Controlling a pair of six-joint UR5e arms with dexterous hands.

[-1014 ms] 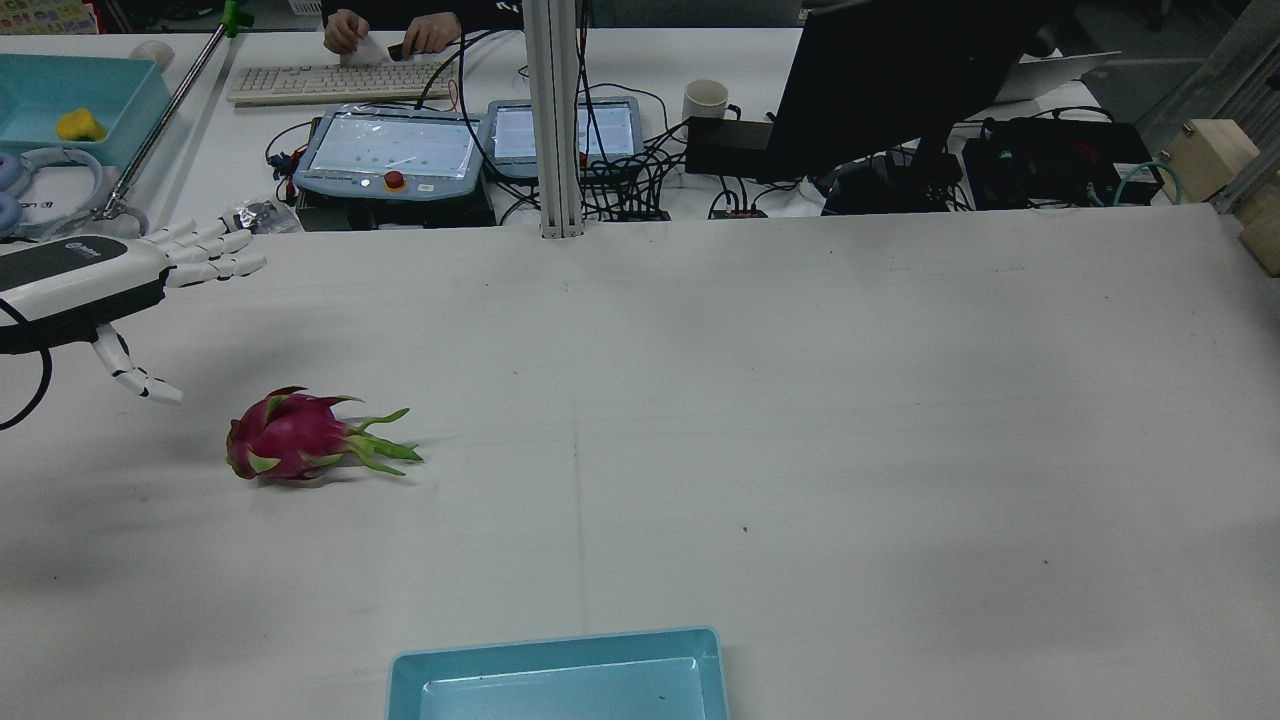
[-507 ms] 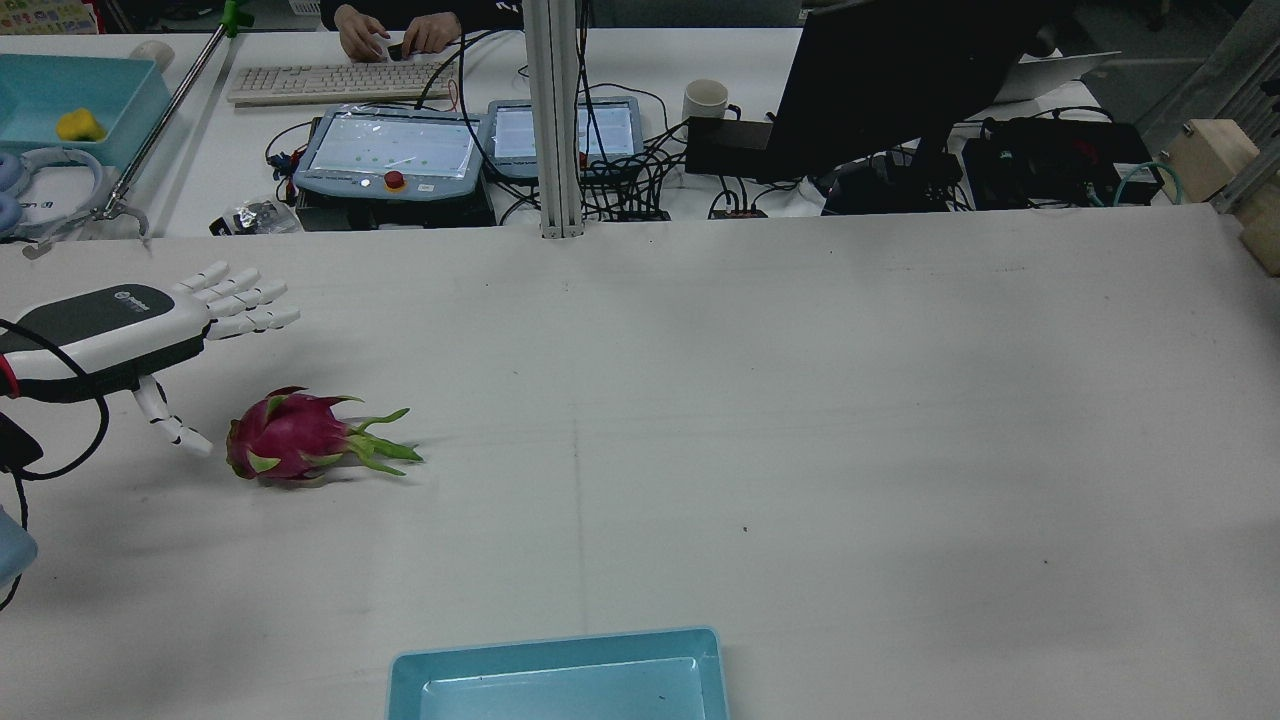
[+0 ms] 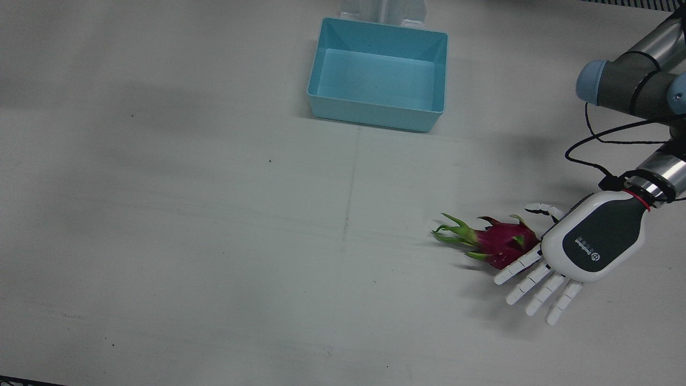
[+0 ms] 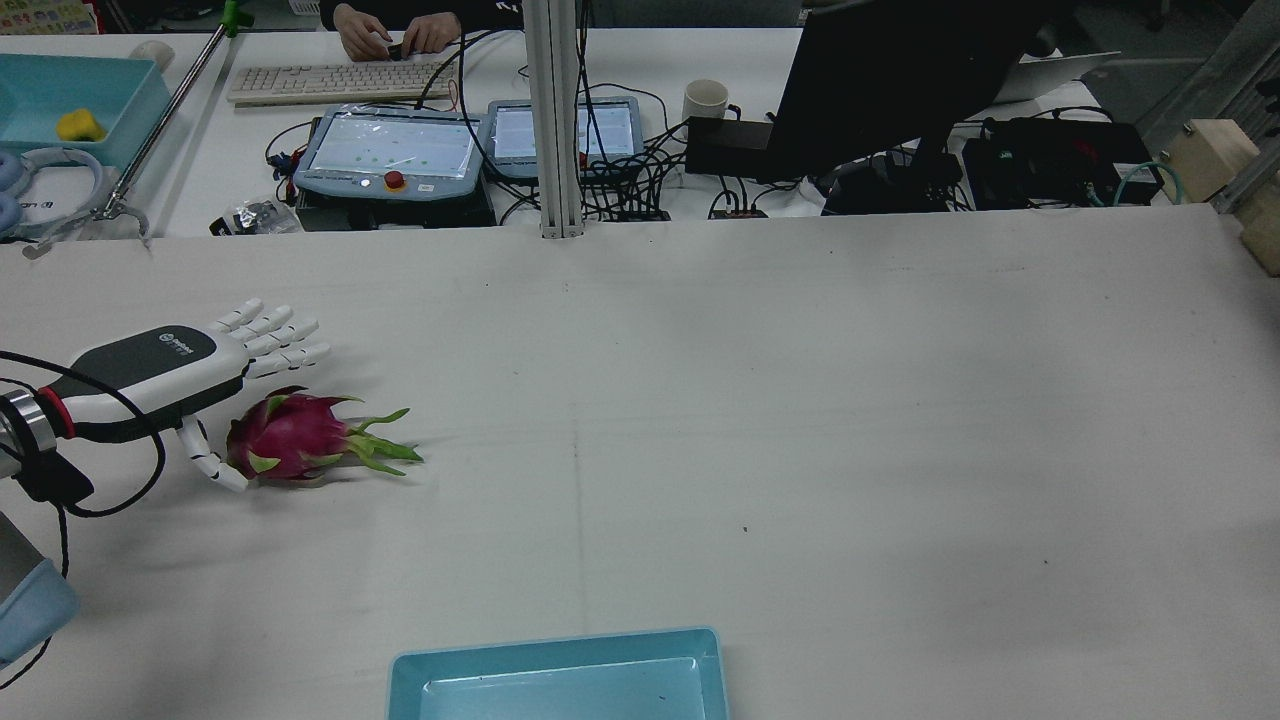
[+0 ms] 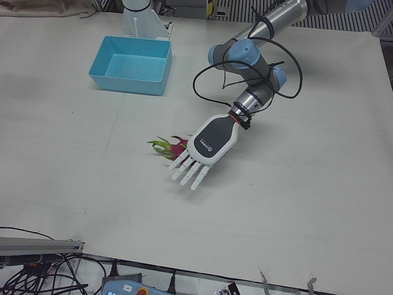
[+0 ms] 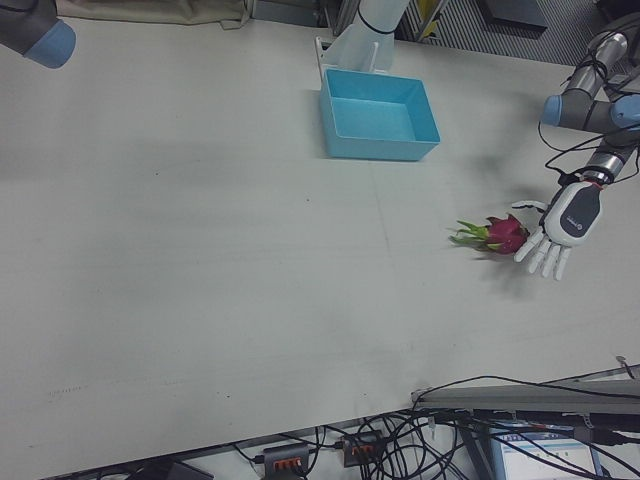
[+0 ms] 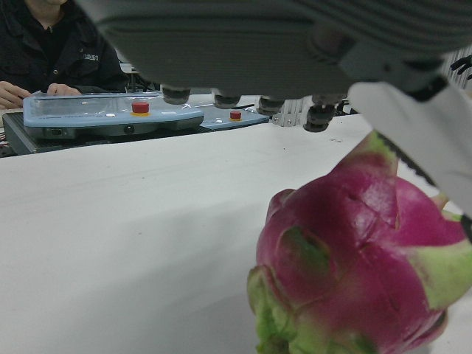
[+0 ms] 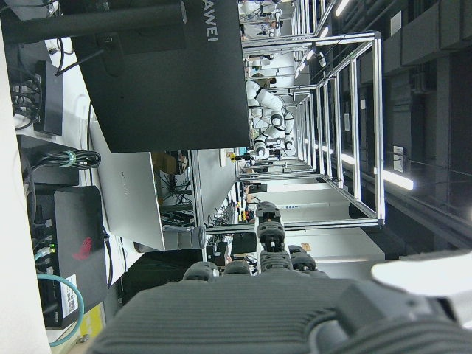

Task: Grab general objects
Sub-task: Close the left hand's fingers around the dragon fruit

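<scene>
Magenta dragon fruit (image 4: 290, 437) lies on the white worktop (image 4: 760, 400) with its long axis roughly 9-to-3 o'clock in the rear view, round body toward 9 and green leafy tips toward 3. Left hand (image 4: 165, 375) hovers at the fruit's 10 o'clock, fingers (image 4: 275, 335) spread straight and holding nothing, reaching past the fruit's far side, while the thumb hangs at its blunt 9 o'clock end, contact not resolvable. Right hand's own camera shows its open fingers and the room; judged: left hand is nearer and takes the grasp, closing across the short axis.
</scene>
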